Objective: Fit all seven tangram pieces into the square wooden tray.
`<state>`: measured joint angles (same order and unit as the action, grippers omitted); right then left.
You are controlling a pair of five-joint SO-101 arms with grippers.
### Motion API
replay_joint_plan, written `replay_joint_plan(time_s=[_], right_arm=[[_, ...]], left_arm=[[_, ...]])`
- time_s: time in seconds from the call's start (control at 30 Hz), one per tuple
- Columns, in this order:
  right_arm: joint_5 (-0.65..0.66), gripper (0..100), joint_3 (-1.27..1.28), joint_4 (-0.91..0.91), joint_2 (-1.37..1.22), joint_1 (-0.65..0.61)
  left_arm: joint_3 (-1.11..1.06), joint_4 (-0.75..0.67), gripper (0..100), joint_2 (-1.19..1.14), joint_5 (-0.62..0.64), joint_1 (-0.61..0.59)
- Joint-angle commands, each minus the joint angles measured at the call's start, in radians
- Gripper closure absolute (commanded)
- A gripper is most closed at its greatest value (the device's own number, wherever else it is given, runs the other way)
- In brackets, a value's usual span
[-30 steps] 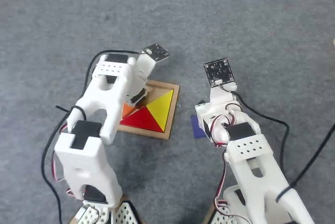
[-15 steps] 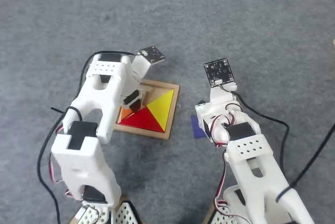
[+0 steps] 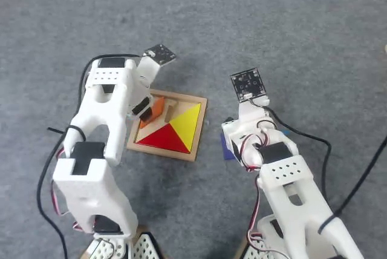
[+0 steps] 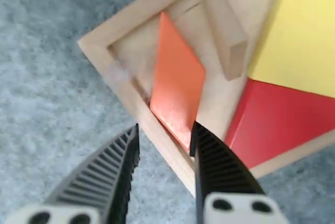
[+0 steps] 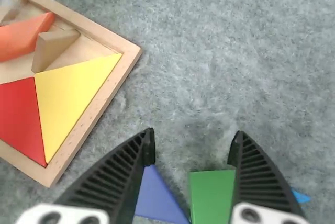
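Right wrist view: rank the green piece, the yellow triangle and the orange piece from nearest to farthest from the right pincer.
1. Green piece: on the carpet, between the fingers of the right pincer.
2. Yellow triangle: in the tray, against the rim facing the pincer.
3. Orange piece: in the tray beyond the yellow triangle, beside a plain wooden piece.

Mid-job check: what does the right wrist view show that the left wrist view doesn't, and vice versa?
Right wrist, of the two: the open right gripper above a green piece and a blue triangle, both outside the tray. Left wrist, of the two: the open left gripper at the tray's rim, where an edge of the orange piece lies along it. Both: tray, orange piece, bare wooden piece, yellow triangle, red triangle.
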<state>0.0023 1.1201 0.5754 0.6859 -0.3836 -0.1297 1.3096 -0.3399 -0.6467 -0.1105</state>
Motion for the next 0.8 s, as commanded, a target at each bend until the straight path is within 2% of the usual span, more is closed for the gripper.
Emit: replay_joint_plan(time_s=[0.0, 0.27, 0.47, 0.63, 0.77], right_arm=[[0.012, 75.7, -0.005, -0.015, 0.031, -0.010], [0.012, 75.7, -0.005, -0.016, 0.031, -0.007], [0.014, 75.7, -0.006, -0.016, 0.031, -0.010], [0.014, 75.7, -0.006, -0.016, 0.031, -0.008], [0.014, 75.7, -0.006, -0.015, 0.031, -0.008]], left_arm=[[0.062, -0.005, 84, 0.071, 0.017, 0.002], [0.045, -0.135, 84, 0.040, 0.095, 0.005], [-0.013, -0.114, 85, 0.032, 0.051, -0.006], [-0.093, -0.066, 85, 0.110, 0.034, -0.011], [-0.170, -0.063, 85, 0.195, -0.032, -0.055]])
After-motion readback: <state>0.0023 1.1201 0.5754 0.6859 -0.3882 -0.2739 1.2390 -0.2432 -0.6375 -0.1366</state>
